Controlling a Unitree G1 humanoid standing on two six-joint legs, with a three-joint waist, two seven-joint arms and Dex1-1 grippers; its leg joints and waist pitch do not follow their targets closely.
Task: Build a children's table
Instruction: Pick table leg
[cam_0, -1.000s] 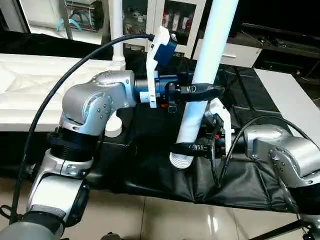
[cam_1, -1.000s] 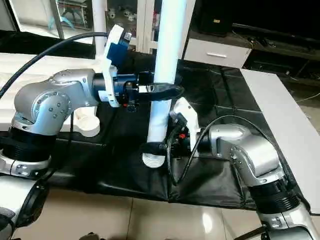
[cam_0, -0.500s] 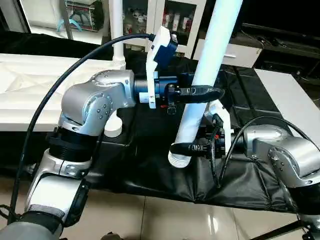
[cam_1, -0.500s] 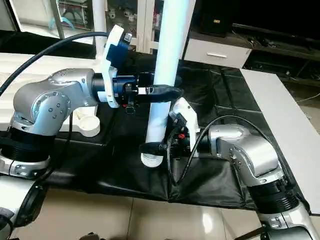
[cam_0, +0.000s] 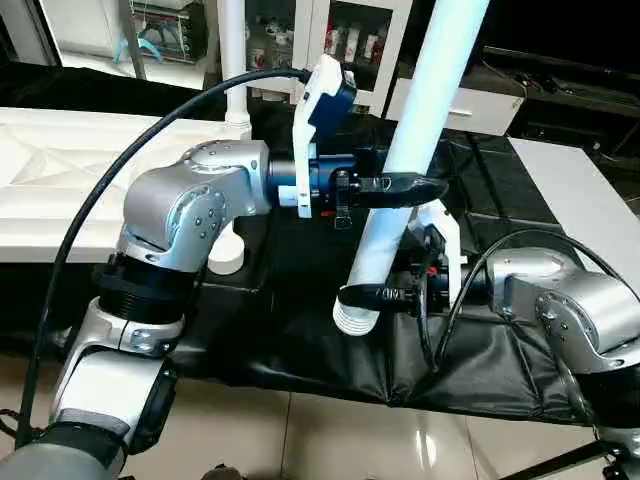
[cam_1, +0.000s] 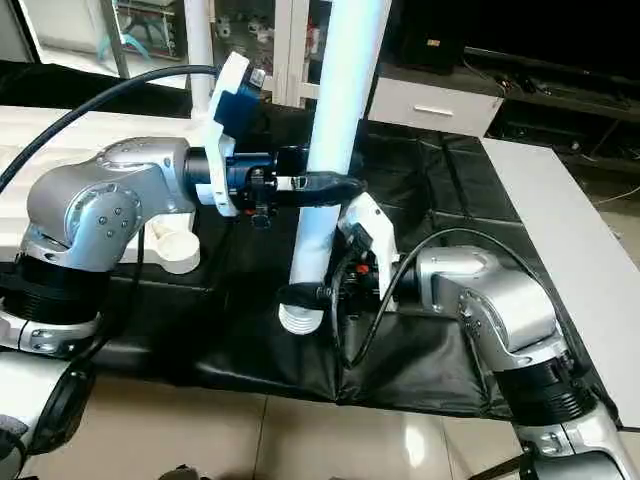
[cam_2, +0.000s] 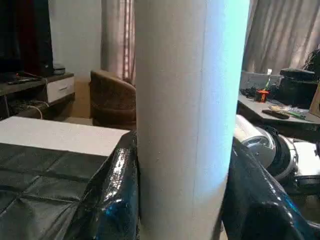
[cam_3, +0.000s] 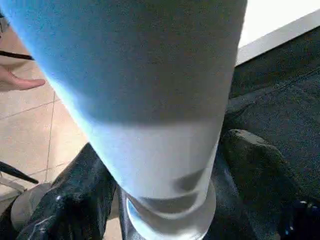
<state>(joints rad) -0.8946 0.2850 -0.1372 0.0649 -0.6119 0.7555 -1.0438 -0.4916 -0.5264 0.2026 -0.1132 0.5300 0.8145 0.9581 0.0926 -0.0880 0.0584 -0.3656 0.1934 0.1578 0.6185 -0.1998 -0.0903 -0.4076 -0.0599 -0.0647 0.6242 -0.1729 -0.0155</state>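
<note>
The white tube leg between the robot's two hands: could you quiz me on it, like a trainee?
1. True or false: the long white plastic tube leg stands steeply, leaning a little.
2. Which sits higher on the leg? A: the left hand. B: the right hand.
3. Fill in: the leg's ribbed threaded end points ____ (up or down).
Key: 1 true; 2 A; 3 down.
</note>
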